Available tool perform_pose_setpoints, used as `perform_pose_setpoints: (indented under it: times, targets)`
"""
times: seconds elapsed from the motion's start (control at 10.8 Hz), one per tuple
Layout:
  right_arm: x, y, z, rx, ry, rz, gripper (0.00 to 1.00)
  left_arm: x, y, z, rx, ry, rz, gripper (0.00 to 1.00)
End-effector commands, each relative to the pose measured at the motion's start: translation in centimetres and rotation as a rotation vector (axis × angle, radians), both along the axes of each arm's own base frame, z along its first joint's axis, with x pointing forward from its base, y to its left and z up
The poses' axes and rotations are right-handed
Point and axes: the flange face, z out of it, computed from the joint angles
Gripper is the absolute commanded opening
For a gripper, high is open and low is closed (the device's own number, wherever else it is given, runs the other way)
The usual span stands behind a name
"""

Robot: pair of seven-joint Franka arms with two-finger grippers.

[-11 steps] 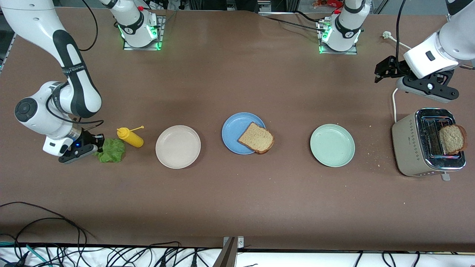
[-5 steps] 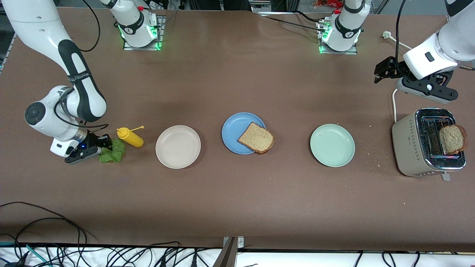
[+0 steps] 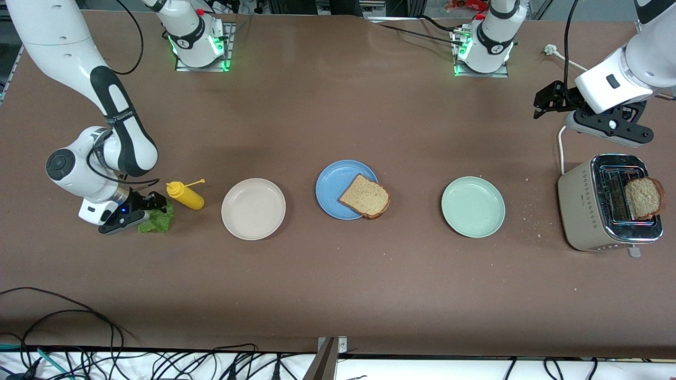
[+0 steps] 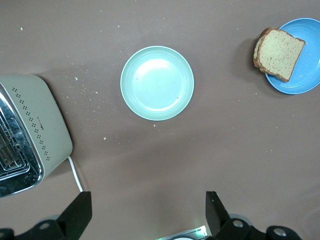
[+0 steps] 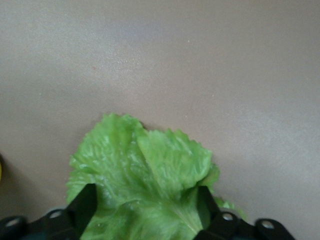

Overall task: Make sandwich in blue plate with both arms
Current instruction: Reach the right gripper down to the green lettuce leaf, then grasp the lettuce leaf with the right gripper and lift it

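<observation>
— What's on the desk (image 3: 327,274), biggest thing first?

— The beige toaster (image 3: 607,203) at the left arm's end, with a slice of brown bread (image 3: 643,197) sticking up out of one slot. Then three plates in a row: a beige plate (image 3: 253,209), the blue plate (image 3: 335,184) in the middle, a pale green plate (image 3: 472,206). One bread slice (image 3: 365,197) lies on the blue plate, its corner hanging over the rim toward the green plate.

— And the arms?

— The left hand (image 3: 544,103) hangs in the air over bare desk beside the toaster, fingers spread wide — nothing between them. The right hand (image 3: 150,203) is down at the lettuce leaf (image 3: 153,222), at the right arm's end of the desk; its two fingers (image 5: 82,205) straddle the leaf, released, one on each side, not pinched in.

— Anything smaller?

— A yellow squeeze bottle (image 3: 185,195) lying on its side, just beside the lettuce, and crumbs near the toaster.

— Any writing?

— Small lettering on the right arm's dark band and on the toaster's side, neither readable from here.
</observation>
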Motion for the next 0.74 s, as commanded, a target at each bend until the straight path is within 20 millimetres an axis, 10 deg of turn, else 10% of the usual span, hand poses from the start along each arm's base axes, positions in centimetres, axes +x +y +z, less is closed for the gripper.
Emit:
perform_pose_setpoints:
  times: [0.0,0.65]
  targets:
    - [0.1,-0.3,0.3,0.005,-0.023,0.066,0.0,0.2,-0.1,0.4,-0.012,-0.002,0.012,1.0]
    - [0.6,0.4,6.4,0.032,-0.035,0.088,0.0,0.2,-0.2,0.5,-0.013,-0.005,0.011,1.0]
